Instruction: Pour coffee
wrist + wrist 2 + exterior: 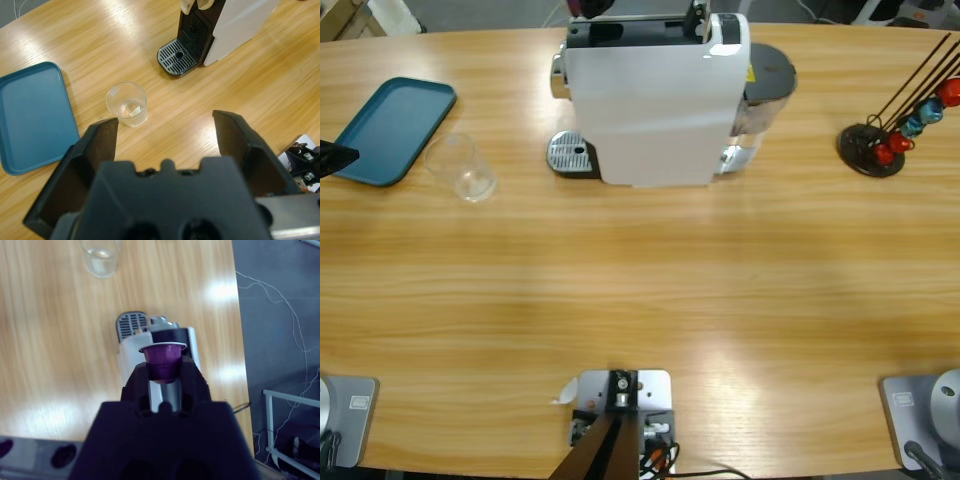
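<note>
My right gripper (163,371) is shut on a purple capsule (162,359) and hangs above the top of the white coffee machine (650,100), which also shows below it in the right wrist view (131,352). My left gripper (165,135) is open with nothing between its fingers, held above the table. A small clear glass (126,104) stands ahead of it, apart from the jaws. In the high view the glass (465,168) stands left of the machine's drip grate (570,155), and a black tip of the left gripper (335,157) shows at the left edge. The coffee is out of view.
A teal tray (390,130) lies at the far left, next to the glass. A black rack with red and blue capsules (890,135) stands at the far right. Bare wooden table (650,290) stretches in front of the machine.
</note>
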Robot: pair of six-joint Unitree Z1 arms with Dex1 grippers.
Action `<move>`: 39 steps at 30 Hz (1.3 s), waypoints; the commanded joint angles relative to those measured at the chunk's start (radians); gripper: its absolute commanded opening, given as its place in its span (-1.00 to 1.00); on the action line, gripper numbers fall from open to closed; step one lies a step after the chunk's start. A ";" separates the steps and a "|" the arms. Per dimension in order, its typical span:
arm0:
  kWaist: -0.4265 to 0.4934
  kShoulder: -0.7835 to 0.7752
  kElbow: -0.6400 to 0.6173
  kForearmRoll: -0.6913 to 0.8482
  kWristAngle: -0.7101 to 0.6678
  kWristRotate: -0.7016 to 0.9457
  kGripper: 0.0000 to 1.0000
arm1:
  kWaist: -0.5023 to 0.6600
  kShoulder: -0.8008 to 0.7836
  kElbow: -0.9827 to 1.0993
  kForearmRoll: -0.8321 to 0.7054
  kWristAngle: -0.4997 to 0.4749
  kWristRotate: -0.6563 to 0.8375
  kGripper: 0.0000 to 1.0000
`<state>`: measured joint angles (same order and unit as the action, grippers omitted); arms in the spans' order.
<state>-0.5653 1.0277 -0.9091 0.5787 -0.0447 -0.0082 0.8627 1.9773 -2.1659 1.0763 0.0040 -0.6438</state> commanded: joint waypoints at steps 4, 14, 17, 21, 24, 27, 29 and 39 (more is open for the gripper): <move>-0.010 0.002 0.035 0.001 -0.014 0.019 0.62 | -0.044 0.080 -0.010 0.027 0.040 -0.031 -1.00; -0.010 0.000 0.035 0.001 -0.014 0.019 0.62 | -0.044 0.122 -0.052 0.031 0.062 -0.030 -1.00; -0.010 0.000 0.035 0.001 -0.014 0.024 0.62 | -0.044 0.130 -0.055 0.033 0.063 -0.030 -1.00; -0.010 0.000 0.035 0.001 -0.014 0.024 0.62 | -0.044 0.139 -0.060 0.034 0.065 -0.030 -1.00; -0.010 0.000 0.035 0.001 -0.014 0.024 0.62 | -0.044 0.140 -0.060 0.034 0.067 -0.030 -1.00; -0.010 0.002 0.035 0.000 -0.014 0.024 0.61 | -0.044 0.135 -0.057 0.035 0.068 -0.030 -1.00; -0.010 0.004 0.035 -0.002 -0.014 0.024 0.61 | -0.046 0.133 -0.057 0.042 0.067 -0.030 -1.00; -0.010 0.005 0.035 -0.004 -0.013 0.025 0.56 | -0.065 0.130 -0.038 0.054 0.076 -0.030 -1.00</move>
<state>-0.5653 1.0277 -0.9091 0.5787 -0.0447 0.0055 0.8160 2.0576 -2.2331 1.1196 0.0592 -0.6637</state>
